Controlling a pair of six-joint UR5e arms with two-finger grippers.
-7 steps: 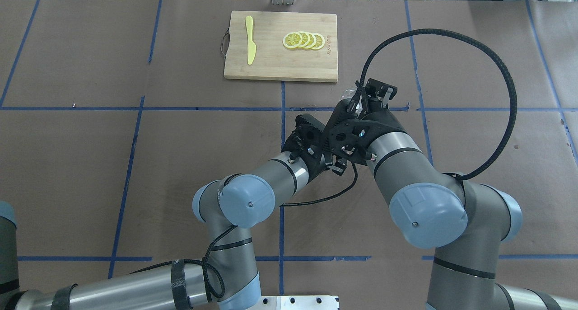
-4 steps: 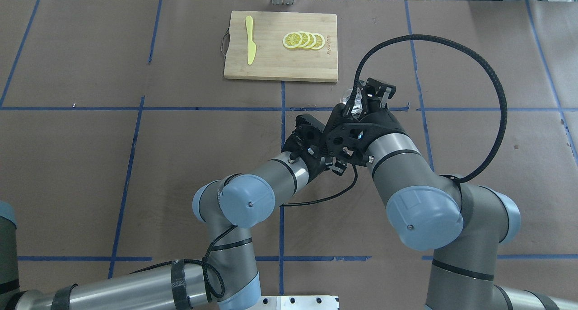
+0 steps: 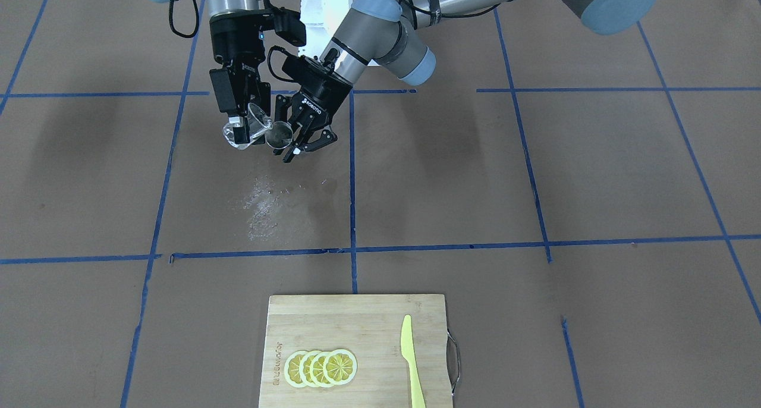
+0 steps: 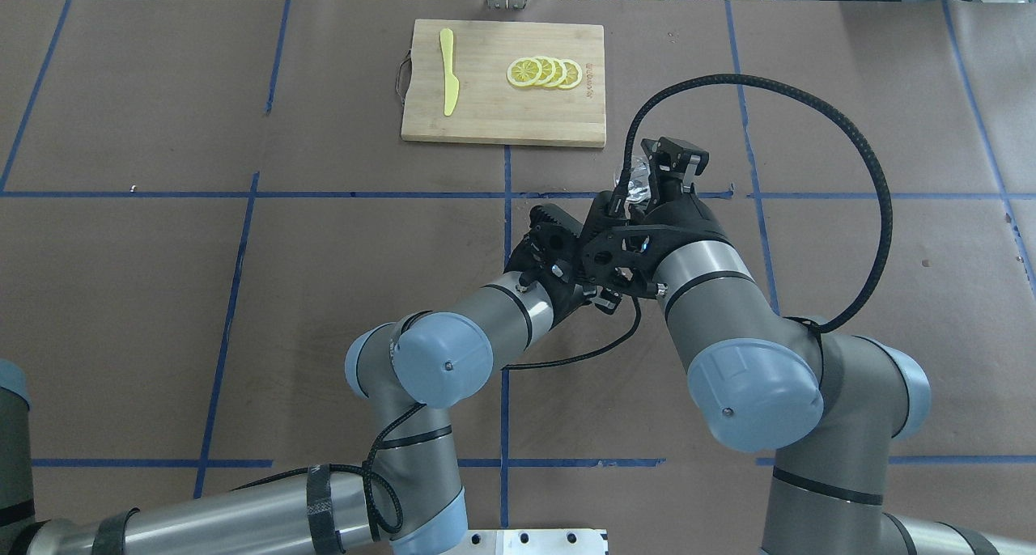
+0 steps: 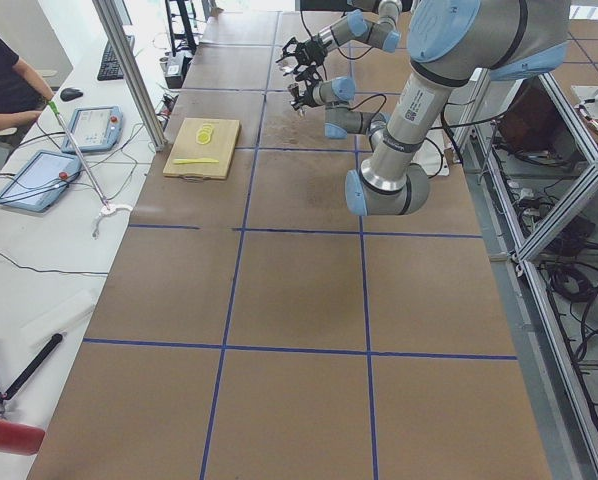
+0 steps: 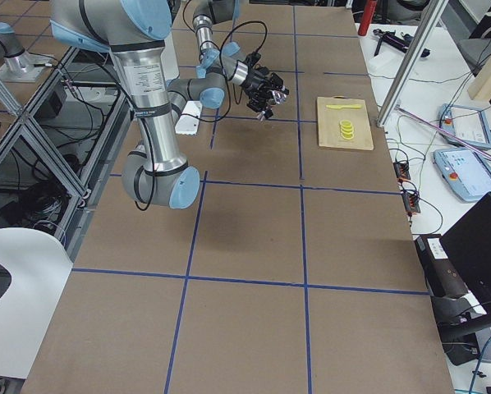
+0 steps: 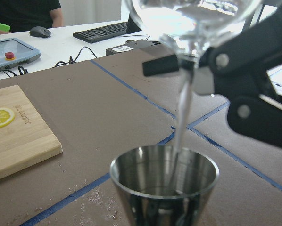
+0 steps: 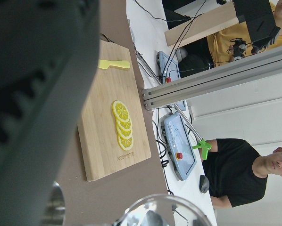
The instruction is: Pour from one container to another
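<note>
My right gripper is shut on the clear glass cup and holds it tipped over, rim toward the steel jigger. My left gripper is shut on the jigger and holds it upright, just below and beside the glass, above the table. In the left wrist view a thin stream of clear liquid falls from the glass cup into the jigger's open top cone. From overhead, the right wrist hides the jigger and only part of the glass cup shows.
A wet spill patch marks the brown table cover under the grippers. A wooden cutting board with lemon slices and a yellow knife lies at the far edge. A person sits beyond the table.
The right arm has shifted slightly left and its wrist has turned, tipping the glass cup further. The left arm has stayed still.
</note>
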